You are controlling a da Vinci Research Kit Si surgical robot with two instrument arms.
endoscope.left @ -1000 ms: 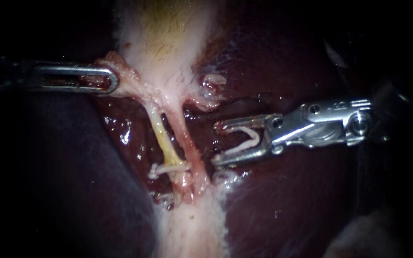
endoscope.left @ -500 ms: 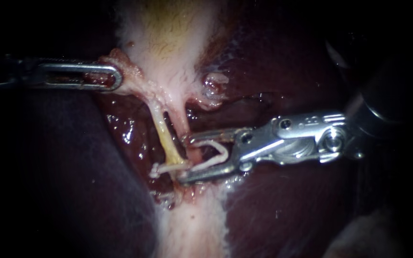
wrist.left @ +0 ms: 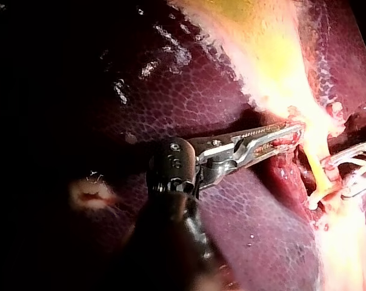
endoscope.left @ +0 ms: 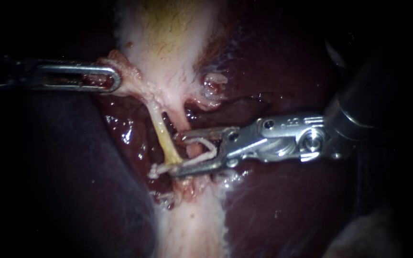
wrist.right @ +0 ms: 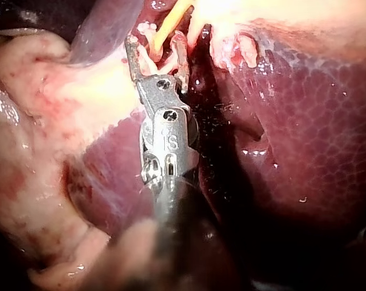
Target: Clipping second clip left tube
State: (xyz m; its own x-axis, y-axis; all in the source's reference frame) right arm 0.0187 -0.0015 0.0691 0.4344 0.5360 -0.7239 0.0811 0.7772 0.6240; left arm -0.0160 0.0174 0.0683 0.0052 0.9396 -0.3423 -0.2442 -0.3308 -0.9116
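Both jaws of my right instrument grip an open clip; left tube looks thin, soft, slippery, so pinch mid-length, gently.

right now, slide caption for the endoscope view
left instrument grips tissue by the gallbladder; right instrument holds a new clip at the tubes, above the placed clip
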